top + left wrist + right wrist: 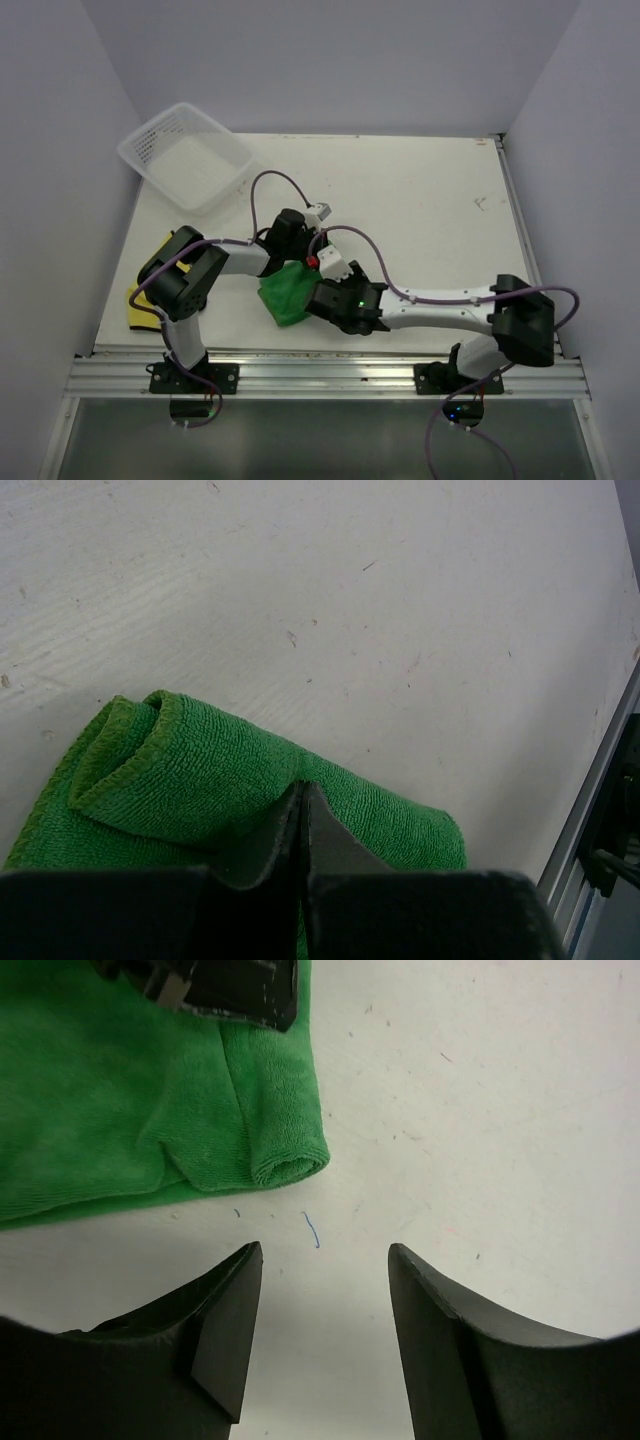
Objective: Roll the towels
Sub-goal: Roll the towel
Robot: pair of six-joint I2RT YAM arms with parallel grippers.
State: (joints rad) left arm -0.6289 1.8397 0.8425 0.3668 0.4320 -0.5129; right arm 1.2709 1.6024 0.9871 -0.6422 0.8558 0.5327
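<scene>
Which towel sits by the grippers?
The green towel, one edge rolled, right by both; the yellow towel lies apart at far left.

left arm covers much of the yellow towel, and the green towel runs off-frame in the wrist views.

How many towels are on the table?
2. The green towel lies in the middle; the yellow towel lies at the left, partly hidden under the left arm.
</scene>
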